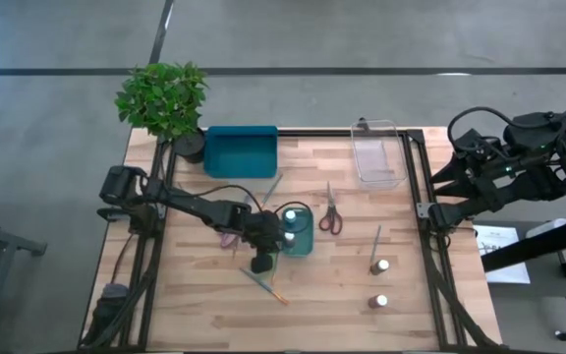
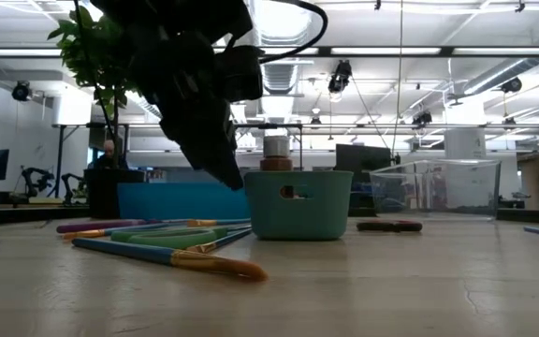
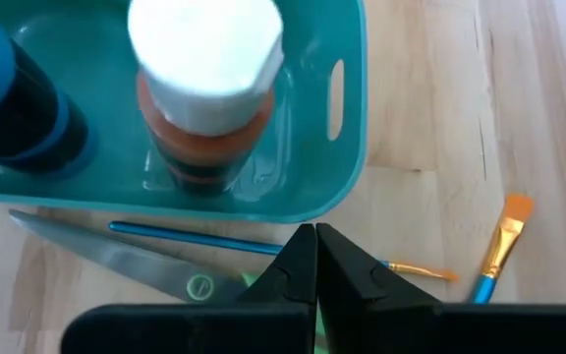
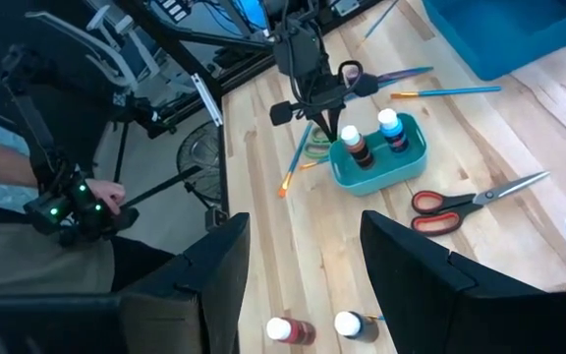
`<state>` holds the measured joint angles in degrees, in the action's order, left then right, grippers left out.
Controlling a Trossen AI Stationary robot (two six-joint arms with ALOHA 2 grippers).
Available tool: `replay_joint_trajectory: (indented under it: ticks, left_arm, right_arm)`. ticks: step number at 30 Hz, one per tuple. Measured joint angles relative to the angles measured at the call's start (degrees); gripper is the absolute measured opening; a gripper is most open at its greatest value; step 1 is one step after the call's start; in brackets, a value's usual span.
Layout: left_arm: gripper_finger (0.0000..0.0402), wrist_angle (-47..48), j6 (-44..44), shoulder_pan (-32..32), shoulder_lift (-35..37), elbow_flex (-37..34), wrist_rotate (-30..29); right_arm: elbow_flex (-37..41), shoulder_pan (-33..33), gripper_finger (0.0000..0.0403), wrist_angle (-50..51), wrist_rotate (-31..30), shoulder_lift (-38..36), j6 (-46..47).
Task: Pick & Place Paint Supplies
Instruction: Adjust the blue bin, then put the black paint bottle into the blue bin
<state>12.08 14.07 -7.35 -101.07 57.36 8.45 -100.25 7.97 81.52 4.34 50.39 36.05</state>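
Here, from above, we see the left gripper (image 1: 261, 264) beside the small teal tray (image 1: 308, 245), two white-capped pots (image 1: 290, 213) inside, two more (image 1: 383, 265) on the wooden tabletop (image 1: 440, 324). Left wrist: fingers pressed shut, empty, over scissors (image 3: 145, 267). Right wrist: right gripper (image 4: 303, 265) parted, idle.

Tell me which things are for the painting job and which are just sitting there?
For the job: two pots in the small teal tray, two pots on the table, red scissors, brushes.

Just sitting there: plant, big teal tray, clear tray.
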Motion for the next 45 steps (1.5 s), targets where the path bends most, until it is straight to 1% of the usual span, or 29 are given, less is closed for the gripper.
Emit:
replay_joint_trajectory:
  ticks: [10, 14, 17, 23, 25, 27, 28, 30, 32, 35, 38, 41, 43, 45]
  left_arm:
    - [0.0003, 1.13, 1.00, 0.00, 0.01, 0.00, 0.58]
    - [0.0003, 4.22, 1.00, 0.00, 1.05, 0.00, 3.77]
    - [0.0003, 10.08, -0.38, -0.08, 2.94, 0.02, 7.43]
    - [0.0003, 26.95, -7.57, -1.39, 9.66, -0.03, 16.83]
    - [0.0003, 28.66, -8.29, -1.85, 13.51, -0.49, 19.91]
    - [0.0003, 27.56, -7.27, -2.18, 18.33, -1.38, 22.48]
    - [0.0003, 26.35, -6.30, -2.22, 21.03, -1.84, 22.73]
    - [0.0003, 23.13, -4.48, -2.27, 26.46, -2.97, 22.51]
    - [0.0003, 19.32, -2.65, -2.27, 31.75, -4.24, 20.43]
    - [0.0003, 11.65, 0.82, -2.31, 38.86, -6.29, 14.31]
    - [0.0003, 4.35, 2.32, -2.29, 44.03, -7.76, 8.15]
    - [0.0010, 1.70, 2.50, -2.29, 47.34, -7.64, 3.83]
    - [0.0023, 1.85, 2.48, -2.29, 48.86, -7.06, 1.18]
    - [0.0039, 2.05, 2.46, -2.29, 50.22, -6.40, -0.69]
  right_arm:
    - [0.00, 0.00, 0.0192, 0.00, 0.08, 0.00, 0.00]
    - [0.00, 0.01, 0.0192, 0.00, 0.18, -0.02, 0.03]
    - [0.00, 0.00, 0.0192, 0.00, 0.21, -0.02, 0.13]
    - [0.00, 0.00, 0.0192, 0.00, 0.43, 0.00, 0.00]
    - [0.00, 0.00, 0.0192, -0.38, 0.55, 0.00, 0.00]
    - [0.00, 0.02, 0.0192, -2.20, 0.89, 0.00, -0.01]
    - [0.00, 0.00, 0.0192, -3.09, 1.16, 0.06, -0.06]
    - [0.00, 0.01, 0.0192, -4.56, 1.45, 0.70, -0.52]
    - [0.03, 0.02, 0.0192, -4.34, 1.43, 1.64, -1.90]
    - [0.78, 0.00, 0.0192, -4.15, -0.16, 3.74, -5.93]
    - [1.76, 0.00, 0.0192, -4.26, -1.47, 5.94, -9.12]
    - [2.35, 0.00, 0.0192, -4.05, -1.35, 8.69, -9.17]
    - [2.99, 0.02, 0.0192, -3.98, 0.32, 10.44, -6.83]
    - [3.85, 0.02, 0.0192, -3.69, 4.87, 12.52, -3.60]
